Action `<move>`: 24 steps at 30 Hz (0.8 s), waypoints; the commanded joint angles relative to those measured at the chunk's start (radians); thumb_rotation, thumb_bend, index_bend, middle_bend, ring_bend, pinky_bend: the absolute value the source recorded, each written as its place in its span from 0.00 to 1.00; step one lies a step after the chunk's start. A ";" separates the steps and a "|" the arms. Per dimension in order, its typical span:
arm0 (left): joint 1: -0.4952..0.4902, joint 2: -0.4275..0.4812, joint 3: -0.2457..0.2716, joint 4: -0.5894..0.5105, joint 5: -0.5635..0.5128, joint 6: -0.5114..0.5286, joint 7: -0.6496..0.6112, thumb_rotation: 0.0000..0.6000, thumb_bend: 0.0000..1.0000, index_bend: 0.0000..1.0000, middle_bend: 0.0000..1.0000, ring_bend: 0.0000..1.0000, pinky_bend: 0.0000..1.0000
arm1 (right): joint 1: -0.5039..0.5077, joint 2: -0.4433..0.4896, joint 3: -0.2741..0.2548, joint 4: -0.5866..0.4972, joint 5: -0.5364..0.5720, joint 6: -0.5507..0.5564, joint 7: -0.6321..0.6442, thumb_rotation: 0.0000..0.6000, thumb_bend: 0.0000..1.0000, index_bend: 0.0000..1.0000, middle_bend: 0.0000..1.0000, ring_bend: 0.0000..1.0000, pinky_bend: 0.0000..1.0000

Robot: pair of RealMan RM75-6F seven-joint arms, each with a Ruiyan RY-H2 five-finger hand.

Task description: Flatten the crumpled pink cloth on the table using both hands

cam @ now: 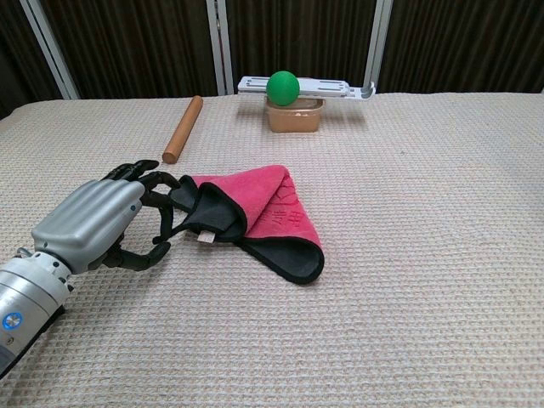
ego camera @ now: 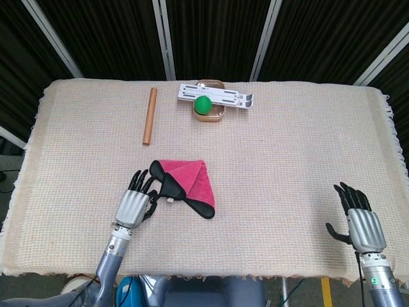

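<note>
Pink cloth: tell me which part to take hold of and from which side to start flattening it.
Take the pink cloth by its black-edged flap on the left, beside the small tag. That layer is folded back and lifted, so fingers could probably slip under it. Come from the left, where the left hand waits open; the right hand is far off.

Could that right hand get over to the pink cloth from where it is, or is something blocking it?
Probably yes. The right hand sits far off near the table's front corner, open, with only bare table mat between it and the pink cloth. Nothing blocks the way; whether the arm stretches that far can't be judged.
</note>
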 commanded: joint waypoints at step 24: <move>0.000 0.001 0.003 0.021 -0.015 0.006 0.005 1.00 0.45 0.55 0.14 0.00 0.00 | -0.002 0.001 0.001 -0.004 0.007 0.001 -0.005 1.00 0.30 0.00 0.00 0.00 0.00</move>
